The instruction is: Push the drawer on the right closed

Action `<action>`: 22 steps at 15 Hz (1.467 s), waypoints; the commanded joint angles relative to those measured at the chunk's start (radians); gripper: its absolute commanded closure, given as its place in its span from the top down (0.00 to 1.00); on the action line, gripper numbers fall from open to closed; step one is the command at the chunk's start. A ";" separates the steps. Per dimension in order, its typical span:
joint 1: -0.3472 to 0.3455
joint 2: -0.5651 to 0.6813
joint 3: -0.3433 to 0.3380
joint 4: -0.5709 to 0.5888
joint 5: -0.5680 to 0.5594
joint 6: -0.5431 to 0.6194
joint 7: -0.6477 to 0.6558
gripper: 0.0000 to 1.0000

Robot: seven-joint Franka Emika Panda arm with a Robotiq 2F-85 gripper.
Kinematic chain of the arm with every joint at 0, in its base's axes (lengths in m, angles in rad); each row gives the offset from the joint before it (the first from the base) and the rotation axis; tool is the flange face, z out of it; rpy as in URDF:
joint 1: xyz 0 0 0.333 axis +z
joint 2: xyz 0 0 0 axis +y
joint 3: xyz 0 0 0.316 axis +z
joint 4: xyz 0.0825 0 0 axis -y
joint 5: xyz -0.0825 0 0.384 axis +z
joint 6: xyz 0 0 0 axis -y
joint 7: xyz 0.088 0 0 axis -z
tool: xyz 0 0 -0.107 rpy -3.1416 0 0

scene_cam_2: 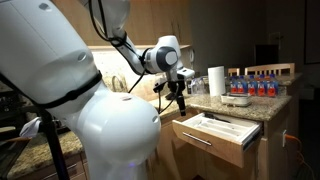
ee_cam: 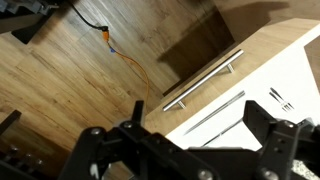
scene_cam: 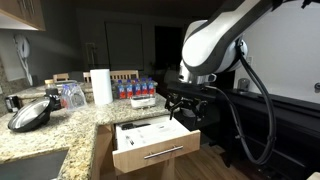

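- The drawer (scene_cam: 152, 146) stood pulled out beneath the granite surface (scene_cam: 70, 125), its white inside showing.
- The fingers (ee_cam: 270, 135) hung spread apart and empty, just above the drawer.

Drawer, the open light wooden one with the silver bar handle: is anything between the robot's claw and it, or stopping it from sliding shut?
Nothing visible does. The gripper hangs above the wide light-tan wooden drawer, jaws open, with only air between them. The small items in its white interior seem to lie flat, below the countertop's edge.
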 commanded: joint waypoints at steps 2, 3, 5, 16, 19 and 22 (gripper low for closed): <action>0.027 0.001 -0.034 0.006 -0.022 0.000 0.020 1.00; 0.027 0.001 -0.034 0.006 -0.022 0.000 0.021 1.00; 0.031 0.026 -0.031 0.001 -0.020 0.008 0.022 1.00; 0.073 0.419 -0.029 -0.032 -0.001 0.340 0.176 1.00; 0.074 0.572 -0.056 -0.023 -0.157 0.546 0.328 1.00; 0.121 0.608 -0.204 -0.010 -0.411 0.616 0.518 1.00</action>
